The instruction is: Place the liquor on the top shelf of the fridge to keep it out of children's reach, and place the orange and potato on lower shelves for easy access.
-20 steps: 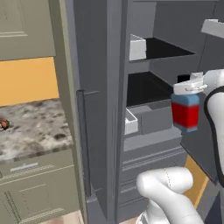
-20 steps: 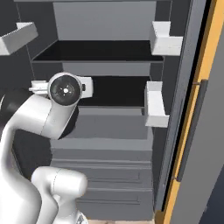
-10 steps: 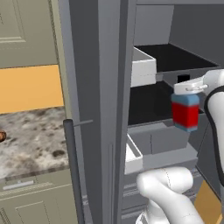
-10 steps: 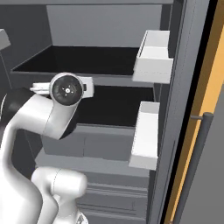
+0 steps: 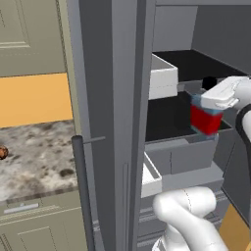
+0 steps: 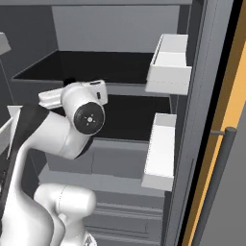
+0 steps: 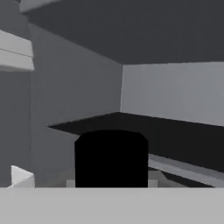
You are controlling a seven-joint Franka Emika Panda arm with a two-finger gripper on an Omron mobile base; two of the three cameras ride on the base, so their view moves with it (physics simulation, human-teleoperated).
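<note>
Fridge [image 5: 112, 98] open, dark top shelf [image 6: 86, 67] bare | marble counter [image 5: 34, 152] left | jaws clamp liquor [image 5: 206, 115]

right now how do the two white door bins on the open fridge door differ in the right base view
The upper door bin hangs level with the top shelf; the lower door bin hangs beside the shelf below it. The upper bin shows its broad front face and looks squat and boxy; the lower bin shows more of its long side and looks longer and narrower. Both are white, open-topped, and mounted on the same fridge door.
</note>
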